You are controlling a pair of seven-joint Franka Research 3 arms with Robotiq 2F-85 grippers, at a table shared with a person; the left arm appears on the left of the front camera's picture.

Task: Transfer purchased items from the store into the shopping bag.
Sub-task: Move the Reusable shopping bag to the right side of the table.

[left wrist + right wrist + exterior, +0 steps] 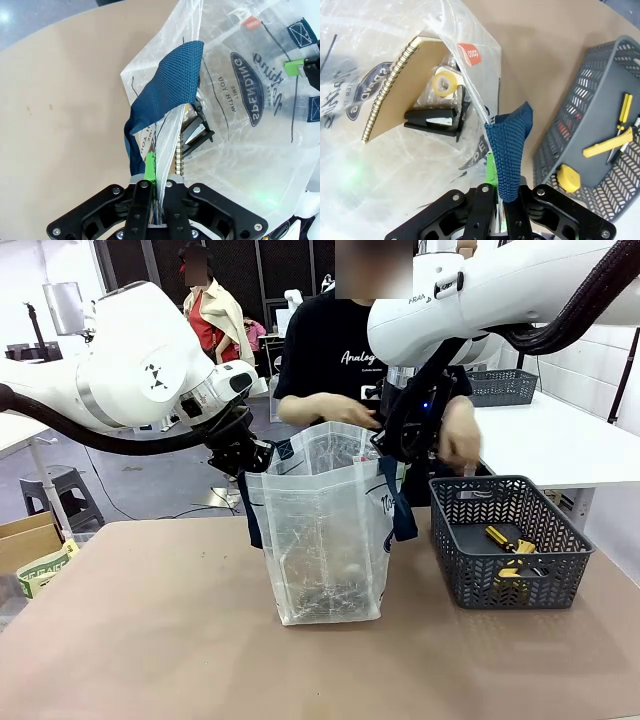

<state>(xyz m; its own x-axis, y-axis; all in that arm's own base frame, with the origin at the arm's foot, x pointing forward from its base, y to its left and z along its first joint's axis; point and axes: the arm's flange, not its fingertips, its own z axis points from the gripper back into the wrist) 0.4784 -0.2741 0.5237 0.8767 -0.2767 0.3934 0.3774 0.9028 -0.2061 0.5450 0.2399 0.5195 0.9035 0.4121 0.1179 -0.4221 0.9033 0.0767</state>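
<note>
The translucent shopping bag (320, 550) stands open mid-table. My left gripper (255, 458) is shut on its left rim, and in the left wrist view my left gripper (154, 169) pinches the plastic beside a navy strap (170, 85). My right gripper (395, 445) is shut on the right rim, and in the right wrist view my right gripper (495, 172) clamps plastic and strap (510, 145). Inside lie a spiral notebook (405, 85), a yellow tape roll (444, 82) and a black stapler (435, 120). The dark grey basket (500, 580) holds yellow-handled tools (510, 545) and a yellow round piece (568, 178).
A person stands at the far side. One hand (350, 412) is behind the bag and the other (460, 440) is above the basket's back edge. A second grey basket (503, 386) sits on a white table behind. Bare brown tabletop (150, 630) lies in front.
</note>
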